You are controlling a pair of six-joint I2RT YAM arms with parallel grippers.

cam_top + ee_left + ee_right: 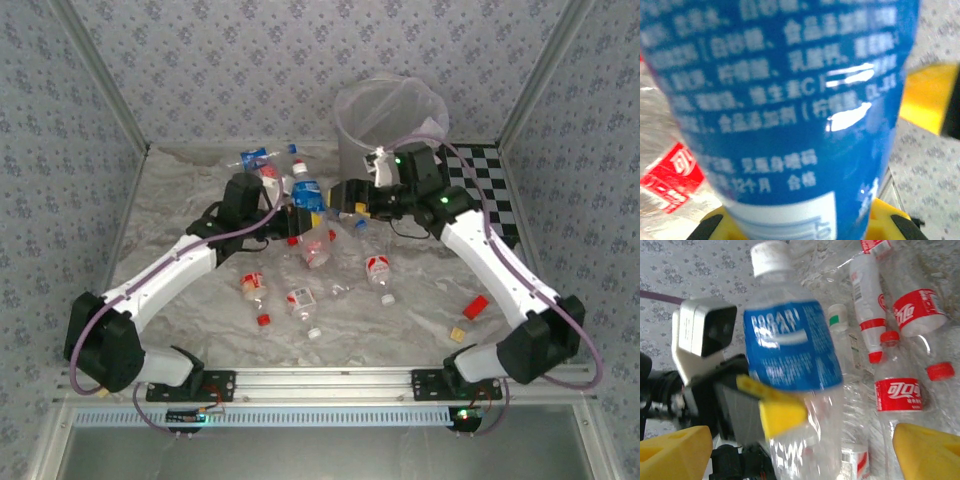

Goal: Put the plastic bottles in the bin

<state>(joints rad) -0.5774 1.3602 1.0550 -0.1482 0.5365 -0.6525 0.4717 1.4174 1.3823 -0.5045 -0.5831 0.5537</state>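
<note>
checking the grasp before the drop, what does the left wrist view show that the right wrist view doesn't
Left wrist: the fine white print on the blue-labelled bottle, close up. Right wrist: that bottle's white cap and the left end effector shut on the bottle. Both: the blue label, plus a red-labelled bottle nearby.

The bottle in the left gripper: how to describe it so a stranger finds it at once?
Look just left of the bin, at the left gripper. The bottle held there stands upright. Unlike the red-labelled bottles lying around it, it has a large blue label and a white cap.
</note>
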